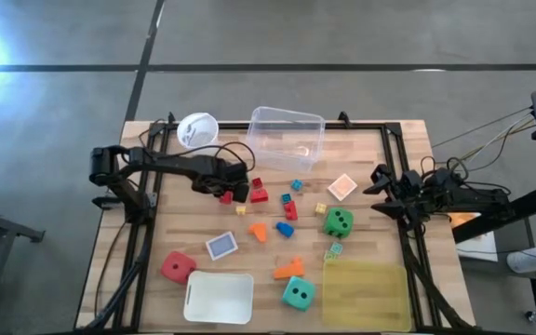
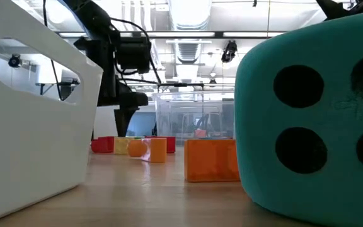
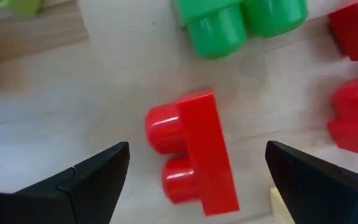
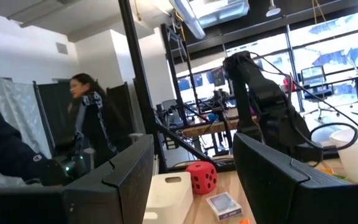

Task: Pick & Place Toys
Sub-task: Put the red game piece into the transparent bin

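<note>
Your left gripper sits left of centre in the overhead picture, low over a cluster of small blocks, its jaws spread wide with nothing between them. In its wrist picture a red two-stud block lies on its side on the wood, in the gap between the fingertips but touching neither.

The main risk is the crowding. A green two-stud block lies just past the red one, and two more red pieces sit beside the far finger. If you close without centring, that finger may catch a neighbour and shove it, or the red block may twist and squirt out, because it lies skewed to the jaws and its round studs face one finger.

Your right gripper waits at the table's right edge, jaws parted and empty in its wrist view.

The clear plastic tub stands at top centre, just beyond the cluster; mind its near wall when lifting. The green die, teal die and red die lie well clear, lower in the frame.
</note>
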Available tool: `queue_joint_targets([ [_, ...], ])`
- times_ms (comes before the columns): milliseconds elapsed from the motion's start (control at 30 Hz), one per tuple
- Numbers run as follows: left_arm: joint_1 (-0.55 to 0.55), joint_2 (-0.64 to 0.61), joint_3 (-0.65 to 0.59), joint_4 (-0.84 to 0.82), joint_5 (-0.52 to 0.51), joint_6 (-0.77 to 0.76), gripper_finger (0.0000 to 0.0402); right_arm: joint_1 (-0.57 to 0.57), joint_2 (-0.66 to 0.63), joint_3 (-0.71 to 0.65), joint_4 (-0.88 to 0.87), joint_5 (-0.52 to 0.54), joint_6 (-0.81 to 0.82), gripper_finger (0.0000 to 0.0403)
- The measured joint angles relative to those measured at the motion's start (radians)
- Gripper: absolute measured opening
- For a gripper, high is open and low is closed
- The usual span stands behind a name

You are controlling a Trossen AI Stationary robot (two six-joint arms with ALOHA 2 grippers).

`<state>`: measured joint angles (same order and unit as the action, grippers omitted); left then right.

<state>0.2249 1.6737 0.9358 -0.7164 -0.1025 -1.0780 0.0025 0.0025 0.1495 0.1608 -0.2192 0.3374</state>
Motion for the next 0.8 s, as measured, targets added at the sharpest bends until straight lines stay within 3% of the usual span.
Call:
queue_joint_targets([
  [367, -0.001, -0.005, -0.075, 0.069, 0.016, 0.0, 0.0368, 0.0, 0.001, 0.006, -0.011, 0.0, 0.0, 0.0213],
  [800, -0.001, -0.004, -0.08, 0.083, 0.017, 0.052, 0.0202, 0.0, 0.0, 0.006, -0.016, 0.0, 0.003, 0.0213],
])
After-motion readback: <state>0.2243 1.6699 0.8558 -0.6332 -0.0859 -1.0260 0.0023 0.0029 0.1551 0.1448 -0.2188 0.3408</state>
